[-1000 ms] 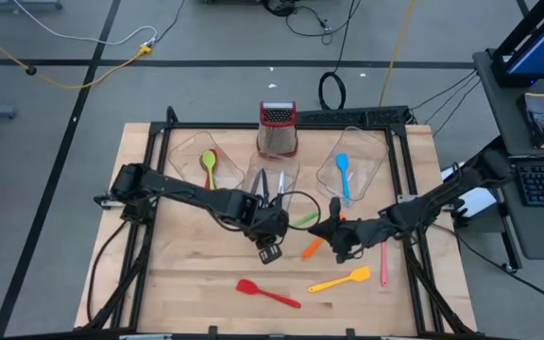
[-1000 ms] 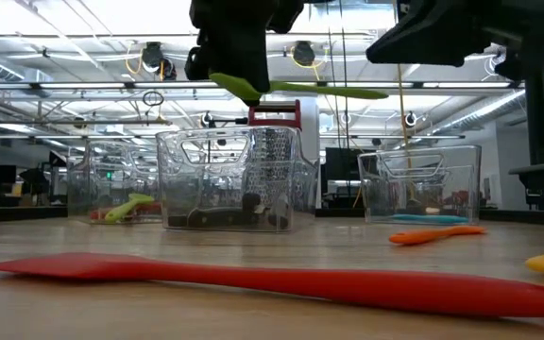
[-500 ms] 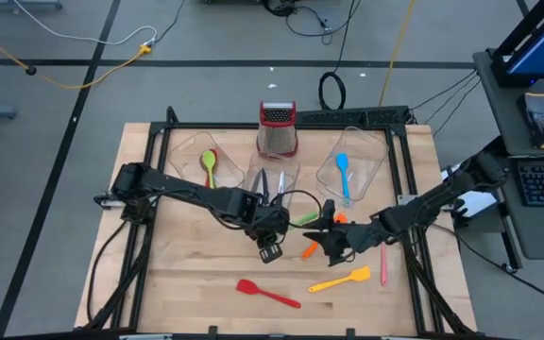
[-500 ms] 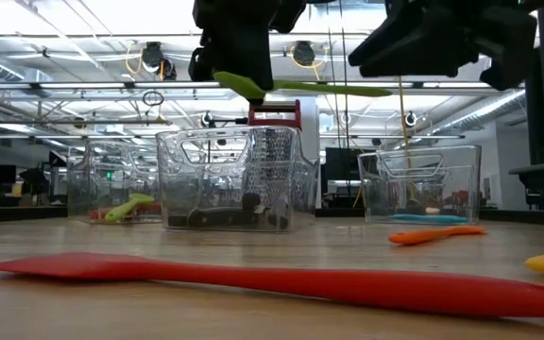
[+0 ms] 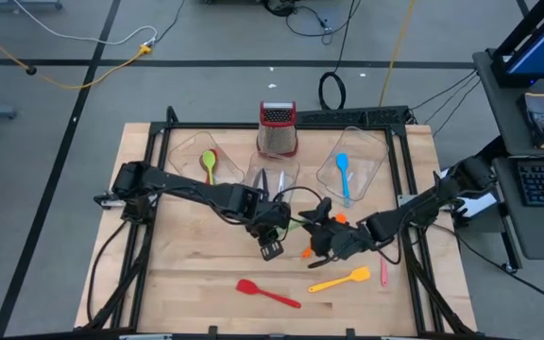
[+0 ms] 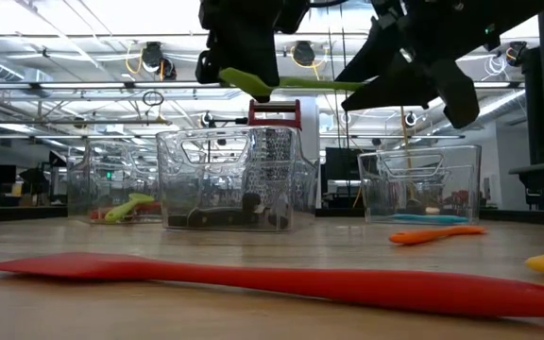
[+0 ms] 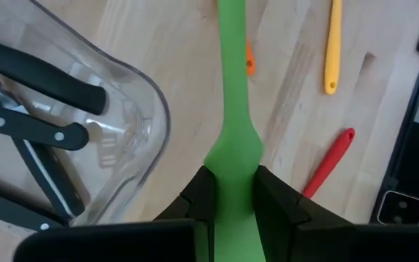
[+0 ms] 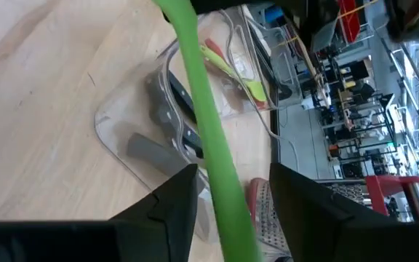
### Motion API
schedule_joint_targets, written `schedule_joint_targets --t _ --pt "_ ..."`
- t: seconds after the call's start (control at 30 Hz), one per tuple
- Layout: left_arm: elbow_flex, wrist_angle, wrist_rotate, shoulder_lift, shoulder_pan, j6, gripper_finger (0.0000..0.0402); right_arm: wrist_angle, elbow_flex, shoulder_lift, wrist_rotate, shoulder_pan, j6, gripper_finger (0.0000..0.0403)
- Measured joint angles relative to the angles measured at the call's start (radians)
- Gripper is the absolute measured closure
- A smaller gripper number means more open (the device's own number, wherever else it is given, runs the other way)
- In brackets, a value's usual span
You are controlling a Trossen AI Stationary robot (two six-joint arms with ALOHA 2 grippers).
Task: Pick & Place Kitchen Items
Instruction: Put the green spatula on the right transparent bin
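My left gripper [image 7: 231, 200] is clamped on the blade end of the long green silicone spatula [image 7: 231, 94], held level above the table, its handle running seemingly between my right gripper's [image 8: 228, 193] parted fingers.

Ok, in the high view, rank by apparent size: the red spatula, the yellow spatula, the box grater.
1. Box grater: bulkiest.
2-3. Red spatula and yellow spatula: they look about equally long, so no ranking between them.
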Motion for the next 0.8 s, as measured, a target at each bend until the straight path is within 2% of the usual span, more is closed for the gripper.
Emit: schedule_joint_targets --t 0.17,0.3,0.43,0.6,0.8 --pt "0.000 0.005 0.019 0.000 0.001 0.000 0.0348 0.006 0.000 0.010 0.038 -0.001 0.003 0.0242" --pt "0.001 0.007 0.019 0.000 0.002 0.001 0.0348 0.008 0.000 0.009 0.086 -0.001 0.004 0.0261" --pt "0.001 0.007 0.019 0.000 0.001 0.000 0.0348 0.003 0.000 0.008 0.078 -0.001 0.053 0.0303" --pt "0.002 0.002 0.023 -0.003 0.005 0.015 0.0348 -0.042 -0.004 0.012 0.049 0.000 0.098 0.0376" --pt "0.003 0.006 0.018 -0.003 0.014 0.057 0.0346 -0.081 -0.003 0.011 0.061 0.010 0.161 0.0377"
